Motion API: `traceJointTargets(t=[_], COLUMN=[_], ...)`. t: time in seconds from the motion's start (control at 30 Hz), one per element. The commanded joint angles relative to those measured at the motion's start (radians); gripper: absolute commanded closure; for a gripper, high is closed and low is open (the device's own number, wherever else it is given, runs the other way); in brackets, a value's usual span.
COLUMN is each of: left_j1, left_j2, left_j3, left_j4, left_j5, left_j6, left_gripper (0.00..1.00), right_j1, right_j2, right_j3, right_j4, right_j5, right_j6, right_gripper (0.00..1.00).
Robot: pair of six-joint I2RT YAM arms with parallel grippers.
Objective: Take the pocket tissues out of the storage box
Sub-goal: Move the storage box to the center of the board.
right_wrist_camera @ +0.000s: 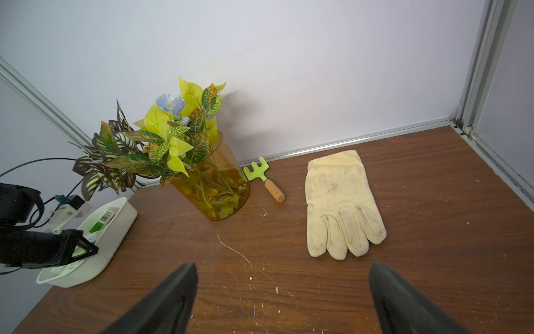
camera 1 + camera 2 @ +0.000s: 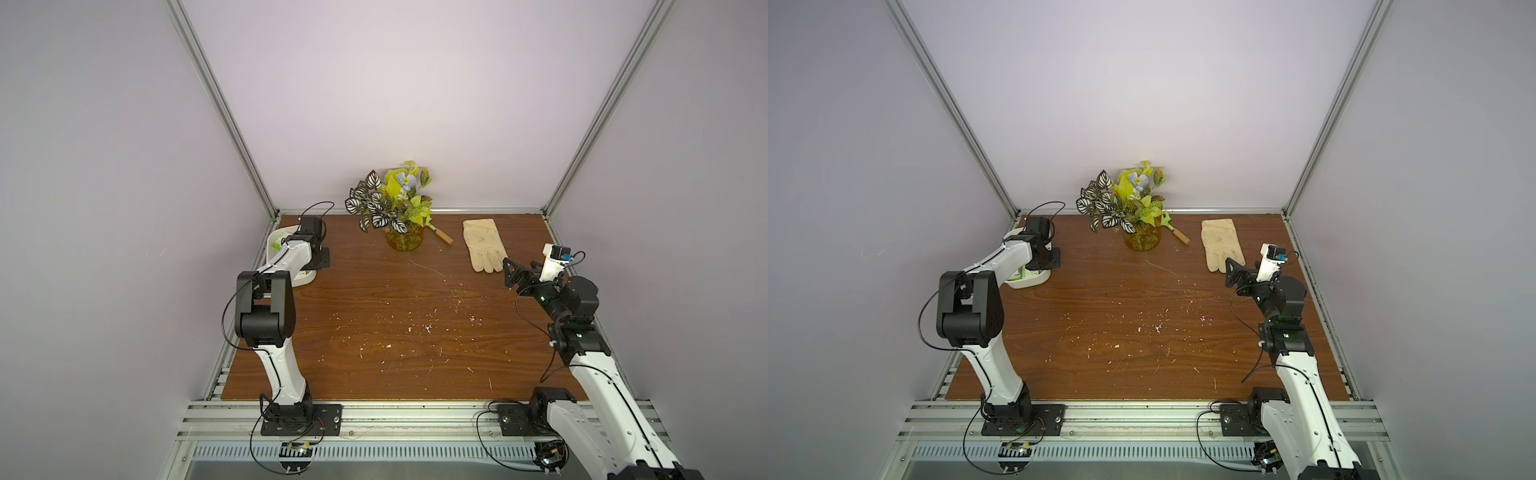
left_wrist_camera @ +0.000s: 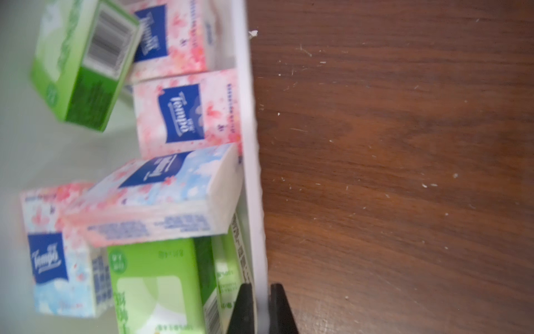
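A scuffed wood-grain counter (image 2: 395,311) inside pale walls carries everything. The storage box (image 1: 114,231) sits at its far left corner, near the amber plant pot (image 1: 213,196) and well apart from the cream glove (image 1: 341,202). The pocket tissues (image 3: 185,115) visible here all lie inside the box in a jumble: pink-and-white packets lie flat along the wall, one pink packet (image 3: 161,196) is tipped up over the green packets (image 3: 156,283), and another green one (image 3: 83,66) stands askew. The left tool (image 3: 261,312) is pinched closed on the box's thin white wall, one fingertip inside and one outside. It appears to hold no packet, though the wrist view is blurred and the inner fingertip may brush the green packet beside it. The right tool (image 1: 283,269) hangs over the counter near the glove, spread wide and empty. The packets look light, soft and film-wrapped, so they are likely to squash and slip under a hard pinch. The tipped pink packet, with its edge standing proud, looks the easiest to take across its narrow thickness. The box seems light, stiff plastic that would slide or tilt readily when drawn by its wall.
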Motion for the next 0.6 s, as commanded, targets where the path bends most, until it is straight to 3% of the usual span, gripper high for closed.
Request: traceJointTargets(t=[0.0,0.37,0.57], left_j1=[0.003,-0.093,-0.163], left_j2=[-0.031,-0.145,-0.258], left_j3=[-0.04,-0.134,-0.262], left_j4=[-0.041,-0.04,-0.013], left_j5=[0.033,0.03,0.086], left_j6=[-0.028,-0.079,-0.129], left_gripper=[0.97,1.0,1.0], right_j1=[0.005,0.006,0.008], right_j2=[0.005,0.012,0.009], right_j3=[-0.004,-0.006,-0.01], right_j4=[0.058,0.065,0.054], right_j5=[-0.027,-0.031,-0.027], right_j6=[0.021,0.022,0.018], right_gripper=[0.01,0.01,0.01])
